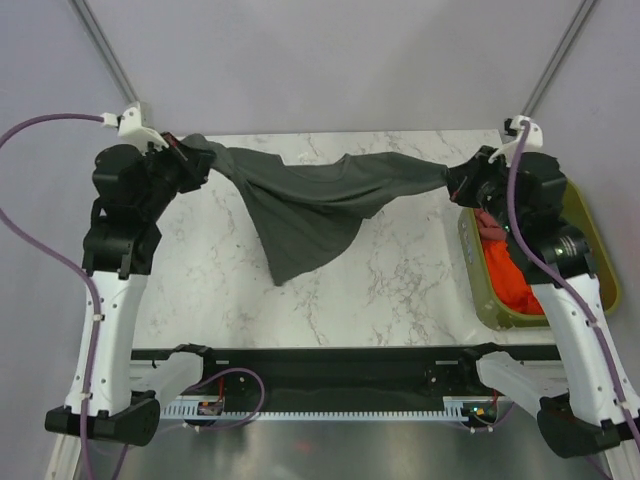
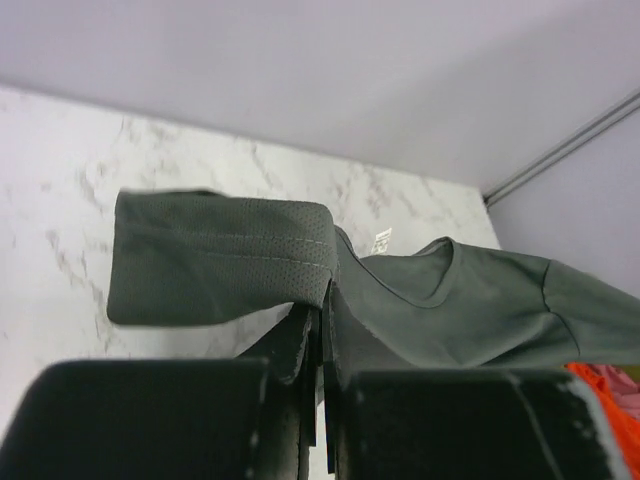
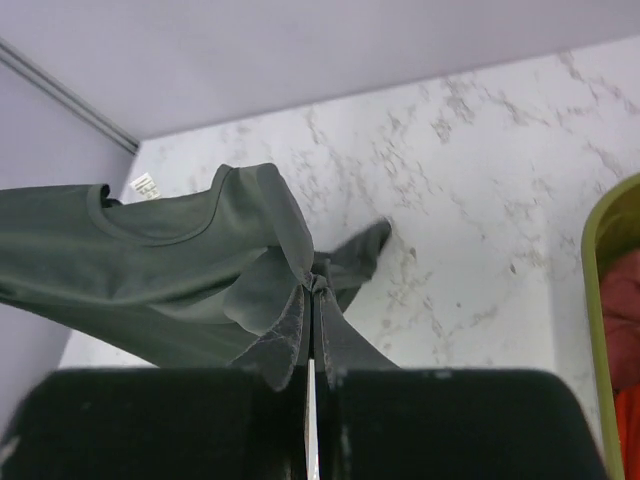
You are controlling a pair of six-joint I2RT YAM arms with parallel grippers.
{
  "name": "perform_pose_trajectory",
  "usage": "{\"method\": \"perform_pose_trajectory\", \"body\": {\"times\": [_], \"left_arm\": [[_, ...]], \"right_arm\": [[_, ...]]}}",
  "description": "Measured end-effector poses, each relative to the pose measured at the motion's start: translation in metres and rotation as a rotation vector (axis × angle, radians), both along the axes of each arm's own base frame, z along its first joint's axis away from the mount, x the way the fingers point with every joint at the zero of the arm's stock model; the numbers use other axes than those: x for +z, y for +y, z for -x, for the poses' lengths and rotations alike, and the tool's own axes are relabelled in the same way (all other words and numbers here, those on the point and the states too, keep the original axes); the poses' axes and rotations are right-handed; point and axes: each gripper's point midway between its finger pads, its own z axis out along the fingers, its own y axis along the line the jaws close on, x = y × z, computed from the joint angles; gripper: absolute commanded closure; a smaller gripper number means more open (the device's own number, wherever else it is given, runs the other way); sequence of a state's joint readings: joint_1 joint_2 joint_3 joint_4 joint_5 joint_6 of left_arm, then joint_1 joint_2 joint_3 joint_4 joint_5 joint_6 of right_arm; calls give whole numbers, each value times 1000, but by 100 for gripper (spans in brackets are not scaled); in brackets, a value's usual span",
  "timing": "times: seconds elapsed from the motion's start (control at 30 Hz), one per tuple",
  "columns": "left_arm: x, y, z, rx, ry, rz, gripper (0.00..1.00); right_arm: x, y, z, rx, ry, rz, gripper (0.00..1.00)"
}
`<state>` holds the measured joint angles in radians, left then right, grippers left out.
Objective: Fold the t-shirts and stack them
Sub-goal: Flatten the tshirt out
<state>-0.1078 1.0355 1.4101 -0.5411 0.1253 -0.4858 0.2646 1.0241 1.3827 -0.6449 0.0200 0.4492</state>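
Note:
A dark charcoal grey t-shirt [image 1: 310, 195] hangs stretched between my two grippers above the back of the marble table [image 1: 400, 290], its lower part drooping to a point near the table's middle. My left gripper [image 1: 183, 152] is shut on one shoulder of the t-shirt [image 2: 300, 260] at the back left. My right gripper [image 1: 457, 180] is shut on the other end of the t-shirt [image 3: 250, 250] at the back right. Its neck hole and white label [image 3: 145, 185] face the back. Orange and pink t-shirts [image 1: 505, 270] lie bunched in the bin.
An olive-green plastic bin [image 1: 592, 250] stands at the table's right edge, partly under my right arm; its rim [image 3: 600, 260] shows in the right wrist view. A black rail [image 1: 340, 375] runs along the near edge between the arm bases.

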Motion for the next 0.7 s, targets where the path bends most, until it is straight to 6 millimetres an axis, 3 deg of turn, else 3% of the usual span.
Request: {"method": "perform_pose_trajectory", "body": {"times": [0.1,0.2,0.23,0.33,0.47,0.57,0.63,0.7], "left_arm": [[44,2,11,-12,-117,-33,98],[66,2,10,-24,-173,-67,98],[69,-1,3,-41,-176,-79,98],[70,-16,-40,-112,-163,-100,98],[44,-45,-136,-226,-121,-93,98],[-6,-72,-218,-328,-47,-48,98],[-41,-88,-258,-382,-11,-14,98],[-81,-101,-284,-423,41,12,98]], "right_arm": [[38,0,25,31,-105,-47,100],[51,3,47,65,-143,-96,100],[52,5,50,77,-150,-114,100],[36,11,54,102,-114,-141,100],[-6,16,41,97,-4,-133,100],[-39,15,26,67,79,-110,100],[-60,10,17,25,129,-86,100],[-74,4,12,-20,160,-61,100]]}}
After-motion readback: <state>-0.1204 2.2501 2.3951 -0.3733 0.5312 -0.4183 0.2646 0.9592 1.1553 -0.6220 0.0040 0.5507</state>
